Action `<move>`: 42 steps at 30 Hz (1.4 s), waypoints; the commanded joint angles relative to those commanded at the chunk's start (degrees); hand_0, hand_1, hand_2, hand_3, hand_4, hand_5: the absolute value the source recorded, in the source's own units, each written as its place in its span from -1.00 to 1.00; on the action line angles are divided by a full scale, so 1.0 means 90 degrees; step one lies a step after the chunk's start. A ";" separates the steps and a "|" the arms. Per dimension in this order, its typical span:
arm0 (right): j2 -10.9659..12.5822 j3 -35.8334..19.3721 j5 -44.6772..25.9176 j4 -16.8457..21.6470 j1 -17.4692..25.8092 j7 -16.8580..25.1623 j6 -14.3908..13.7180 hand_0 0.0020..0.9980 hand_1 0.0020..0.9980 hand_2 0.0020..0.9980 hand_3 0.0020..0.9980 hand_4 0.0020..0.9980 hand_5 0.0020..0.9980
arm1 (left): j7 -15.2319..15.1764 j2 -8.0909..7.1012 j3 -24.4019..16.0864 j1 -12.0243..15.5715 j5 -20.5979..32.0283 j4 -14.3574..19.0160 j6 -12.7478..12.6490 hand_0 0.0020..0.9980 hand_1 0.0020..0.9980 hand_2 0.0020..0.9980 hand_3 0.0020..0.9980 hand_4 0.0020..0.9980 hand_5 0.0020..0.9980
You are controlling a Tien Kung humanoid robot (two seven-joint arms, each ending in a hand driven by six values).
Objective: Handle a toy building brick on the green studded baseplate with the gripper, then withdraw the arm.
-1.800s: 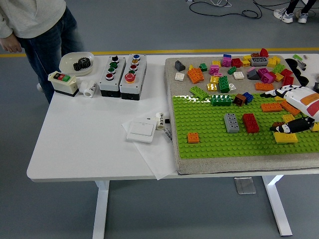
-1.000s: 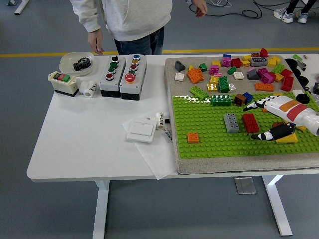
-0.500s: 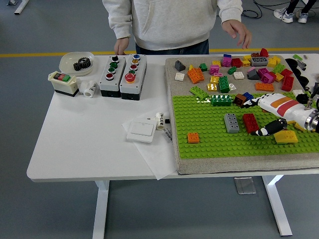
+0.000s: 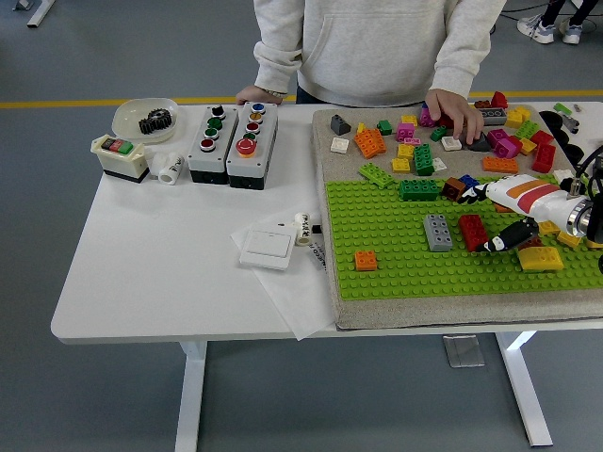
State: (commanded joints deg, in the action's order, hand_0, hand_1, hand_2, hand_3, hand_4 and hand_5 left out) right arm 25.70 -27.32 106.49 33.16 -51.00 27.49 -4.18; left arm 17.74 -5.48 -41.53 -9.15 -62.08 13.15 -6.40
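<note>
The green studded baseplate (image 4: 396,254) lies on a tan mat at the table's right. On it sit a red brick (image 4: 472,232), a grey brick (image 4: 437,232), a small orange brick (image 4: 366,260), a yellow brick (image 4: 539,258) and a dark green brick (image 4: 418,189). My right hand (image 4: 482,219) comes in from the right edge, open, its black fingers (image 4: 471,195) spread. Its thumb tip lies just right of the red brick, and whether it touches I cannot tell. The left arm is out of view.
A person stands at the far side, one hand (image 4: 457,111) down in the loose brick pile (image 4: 443,132) behind the baseplate, the other (image 4: 254,92) on the table edge. Two button boxes (image 4: 231,132), a white bowl with gears (image 4: 144,118) and a white switch (image 4: 268,247) lie left.
My right hand has moved left across the baseplate to the red brick. The person walked from the left to the table's middle and put a hand into the brick pile.
</note>
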 joint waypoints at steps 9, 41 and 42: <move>-0.0084 0.0102 -0.0129 -0.0182 -0.0029 -0.0028 0.0047 0.61 0.48 0.49 0.60 0.88 -0.31 | 0.0003 -0.0003 0.0013 -0.0021 -0.0001 0.0005 -0.0003 0.46 0.46 0.48 0.21 0.35 0.21; -0.0235 0.0381 -0.0260 -0.0538 -0.0026 0.0004 -0.0135 0.40 0.26 0.27 0.24 0.68 -0.21 | 0.0013 -0.0006 0.0099 -0.0101 0.0068 0.0020 -0.0046 0.47 0.46 0.48 0.21 0.35 0.22; -0.0234 0.0387 -0.0264 -0.0546 -0.0022 0.0007 -0.0151 0.40 0.26 0.27 0.24 0.68 -0.21 | 0.0013 -0.0006 0.0101 -0.0102 0.0068 0.0020 -0.0047 0.47 0.46 0.48 0.21 0.35 0.22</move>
State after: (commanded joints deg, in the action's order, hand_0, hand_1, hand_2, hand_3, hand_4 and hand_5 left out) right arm 23.59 -23.84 104.11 28.25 -51.19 27.55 -5.53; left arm 17.86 -5.54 -40.63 -10.07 -61.47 13.33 -6.83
